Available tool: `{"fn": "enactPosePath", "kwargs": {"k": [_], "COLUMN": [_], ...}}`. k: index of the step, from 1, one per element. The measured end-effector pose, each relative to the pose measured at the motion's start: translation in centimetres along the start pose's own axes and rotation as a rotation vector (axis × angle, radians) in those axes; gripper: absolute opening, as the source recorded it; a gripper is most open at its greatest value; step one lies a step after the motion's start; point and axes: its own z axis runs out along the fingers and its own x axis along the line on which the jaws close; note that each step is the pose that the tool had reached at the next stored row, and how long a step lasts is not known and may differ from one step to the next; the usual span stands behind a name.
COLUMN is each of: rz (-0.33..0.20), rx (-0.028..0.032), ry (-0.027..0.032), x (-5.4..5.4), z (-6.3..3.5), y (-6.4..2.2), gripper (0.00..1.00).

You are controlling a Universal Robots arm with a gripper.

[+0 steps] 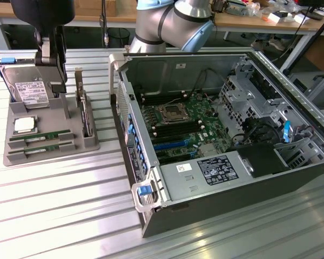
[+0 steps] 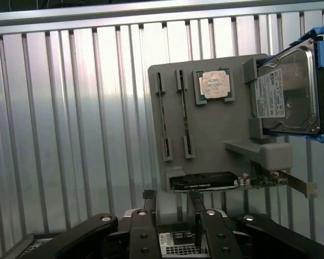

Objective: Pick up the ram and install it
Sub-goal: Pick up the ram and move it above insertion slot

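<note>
Gleaming ribbed table [image 1: 59, 210], cluttered workbench [image 1: 243, 22] behind

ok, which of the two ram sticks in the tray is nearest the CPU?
The ram stick in the slot right beside the silver CPU; the other stick lies one slot further out.

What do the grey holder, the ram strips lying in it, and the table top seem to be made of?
Grey holder: probably plastic, matte, with an even grey colour and moulded slots.
Ram strips: green circuit board with a whitish label.
Table top: metal, perhaps aluminium, ribbed and shiny with glare.
</note>
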Motion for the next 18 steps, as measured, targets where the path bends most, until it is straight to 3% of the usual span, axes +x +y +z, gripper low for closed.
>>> {"fn": "enactPosePath", "kwargs": {"k": [18], "rz": [0.000], "rx": [0.0000], "ry": [0.0000], "x": [0.0], "z": [1.20], "y": [0.32], "gripper": [0.36]}}
